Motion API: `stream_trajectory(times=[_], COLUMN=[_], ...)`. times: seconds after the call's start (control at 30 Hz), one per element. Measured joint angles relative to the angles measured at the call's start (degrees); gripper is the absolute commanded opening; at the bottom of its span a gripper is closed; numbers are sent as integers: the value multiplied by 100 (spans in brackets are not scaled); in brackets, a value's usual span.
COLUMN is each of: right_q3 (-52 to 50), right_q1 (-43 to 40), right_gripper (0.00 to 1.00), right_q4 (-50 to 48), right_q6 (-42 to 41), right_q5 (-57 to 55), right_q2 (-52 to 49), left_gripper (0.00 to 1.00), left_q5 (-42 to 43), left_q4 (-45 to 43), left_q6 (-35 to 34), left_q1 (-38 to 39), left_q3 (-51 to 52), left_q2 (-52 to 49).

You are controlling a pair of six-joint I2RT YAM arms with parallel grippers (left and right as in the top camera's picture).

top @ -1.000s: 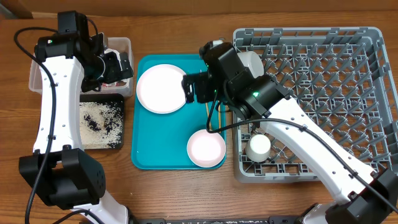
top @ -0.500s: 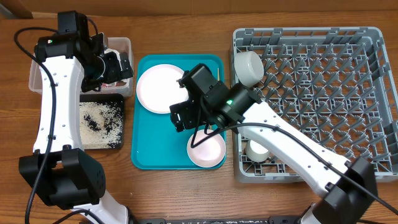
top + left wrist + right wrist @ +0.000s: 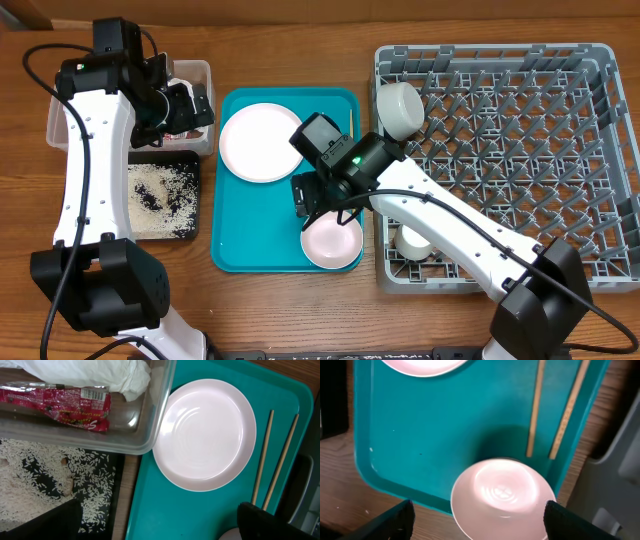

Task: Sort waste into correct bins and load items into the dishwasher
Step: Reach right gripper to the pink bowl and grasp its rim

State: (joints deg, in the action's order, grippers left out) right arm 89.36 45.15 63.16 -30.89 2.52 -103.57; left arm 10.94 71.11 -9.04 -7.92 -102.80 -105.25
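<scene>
My left gripper (image 3: pixel 188 104) hangs open and empty (image 3: pixel 160 527) beside the clear tub (image 3: pixel 196 72), which holds the white napkin (image 3: pixel 100 372) and the red-and-white wrapper (image 3: pixel 55 400). Rice grains (image 3: pixel 160 190) lie in the black tray (image 3: pixel 193 232). My right gripper (image 3: pixel 312 198) is open well above a white bowl (image 3: pixel 333 242) at the front of the teal tray; its fingers are not yet around the bowl (image 3: pixel 502 492). The white plate (image 3: pixel 258 142) and two chopsticks (image 3: pixel 535 410) lie on the teal tray. Another bowl (image 3: pixel 398 105) and the cup (image 3: pixel 414 240) sit in the grey rack (image 3: pixel 520 160).
The teal tray (image 3: pixel 235 225) lies between the bins and the rack. The rack's left wall stands close to my right gripper. Bare wooden table runs along the front edge (image 3: pixel 300 310).
My right arm has swung from the rack's left edge down and toward the front over the teal tray, and now hovers over the front bowl. The left arm has not moved.
</scene>
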Motion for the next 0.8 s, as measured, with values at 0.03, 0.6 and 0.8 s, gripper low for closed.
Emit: stream_trajectory(times=[0.03, 0.6, 0.8], right_q3=[0, -809, -1005], right_q1=[0, 0, 0], right_gripper=[84, 74, 68], right_q4=[9, -612, -828], right_q6=[-39, -188, -39], right_q5=[-24, -345, -693], right_q2=[0, -2, -492], left_gripper=[100, 100, 100], left_q5=[0, 0, 2], left_q4=[0, 2, -2], left_q6=[-2, 0, 0], left_q1=[0, 0, 2], left_q3=[0, 0, 0], left_q2=[0, 0, 0])
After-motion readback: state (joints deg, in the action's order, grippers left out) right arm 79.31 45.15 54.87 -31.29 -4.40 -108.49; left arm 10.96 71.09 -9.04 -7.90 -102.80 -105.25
